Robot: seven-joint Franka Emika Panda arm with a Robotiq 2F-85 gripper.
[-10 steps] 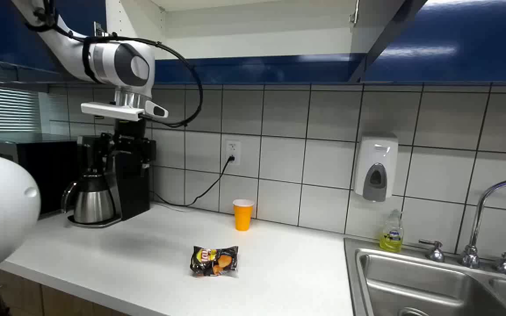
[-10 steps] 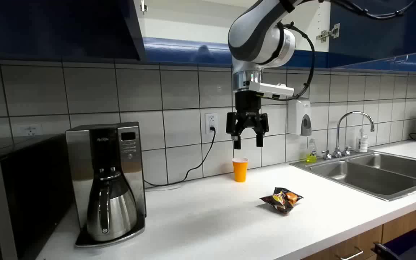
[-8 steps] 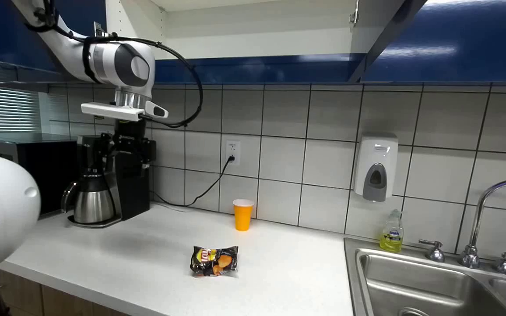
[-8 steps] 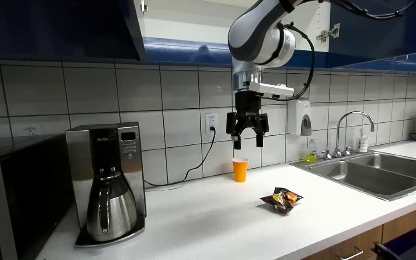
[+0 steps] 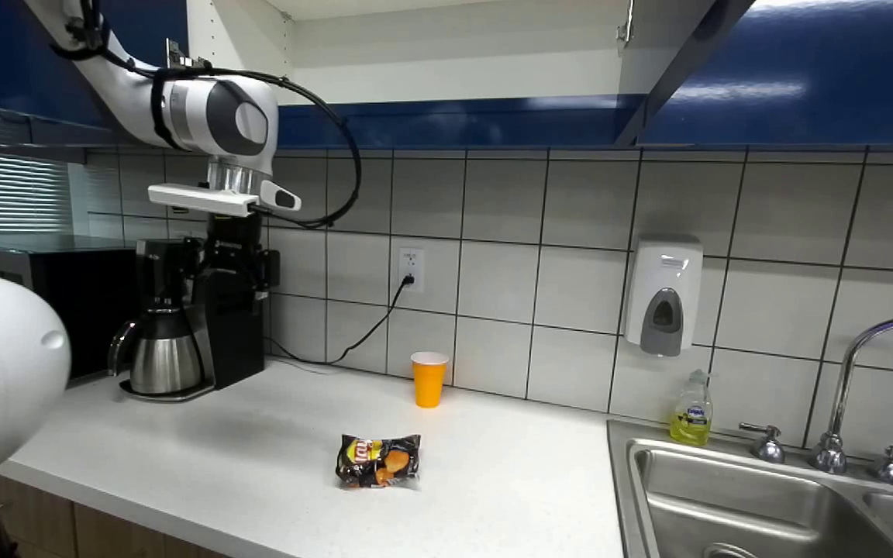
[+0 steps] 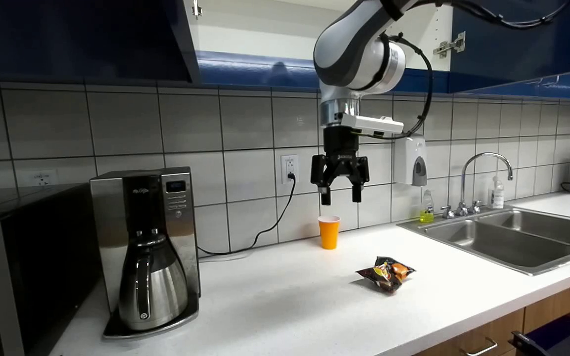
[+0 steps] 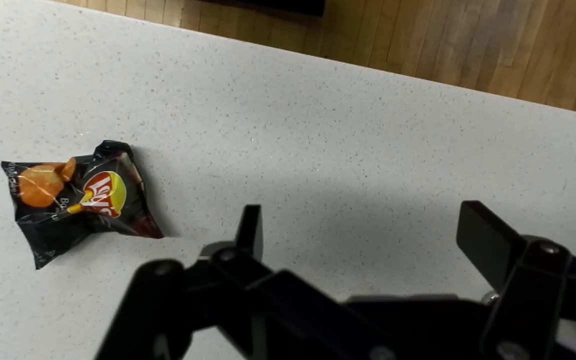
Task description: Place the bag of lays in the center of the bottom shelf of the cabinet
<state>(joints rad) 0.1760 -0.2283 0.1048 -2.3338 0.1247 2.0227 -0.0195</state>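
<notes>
The bag of lays, a dark crinkly packet with orange and yellow markings, lies on the counter in both exterior views [image 5: 378, 461] [image 6: 388, 274] and at the left of the wrist view [image 7: 80, 200]. My gripper [image 6: 341, 197] points down, open and empty, well above the counter and apart from the bag. In the wrist view the fingers [image 7: 362, 215] are wide apart, to the right of the bag. The blue cabinet [image 5: 454, 124] with its white interior stands open overhead, also in an exterior view [image 6: 255, 66]. The bottom shelf's top surface is hidden behind the blue front edge.
An orange cup [image 6: 329, 232] stands near the tiled wall, behind the bag. A coffee maker [image 6: 176, 237] and a microwave [image 6: 32, 257] stand at one end of the counter [image 6: 275, 306]. The sink [image 5: 741, 488] is at the other end. A soap dispenser [image 5: 663, 298] hangs on the wall.
The arm and gripper have shifted very slightly right and down in both exterior views. The bag and cup have not moved. The gripper stays open.
</notes>
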